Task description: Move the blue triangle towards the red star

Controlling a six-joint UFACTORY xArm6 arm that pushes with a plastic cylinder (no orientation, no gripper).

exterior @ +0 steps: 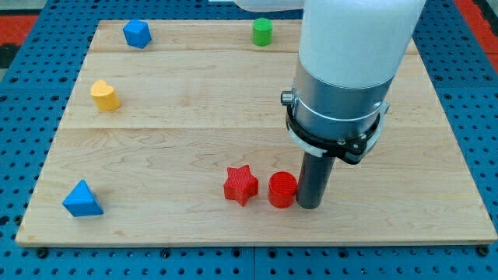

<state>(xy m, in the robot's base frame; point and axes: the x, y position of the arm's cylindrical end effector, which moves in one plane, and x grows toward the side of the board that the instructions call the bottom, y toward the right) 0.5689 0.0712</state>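
The blue triangle (82,199) lies near the lower left corner of the wooden board (179,117), close to the view's bottom edge and well apart from everything else. The red star (240,185) sits far to its right, low in the middle of the board, with nothing between the two. Just beside the star on the view's right stands a red cylinder (282,190), close to it but with a thin gap showing. My tip (308,206) is down at the board right against the cylinder's right side, apparently touching it, so it is on the far side of both red blocks from the triangle. There is no claw here to open or close, only the plain dark rod. Higher up, a yellow block (105,96) with a rounded, heart-like shape rests near the left edge, a blue block (137,33) of faceted shape sits at the top left, and a green cylinder (262,32) stands at the top middle
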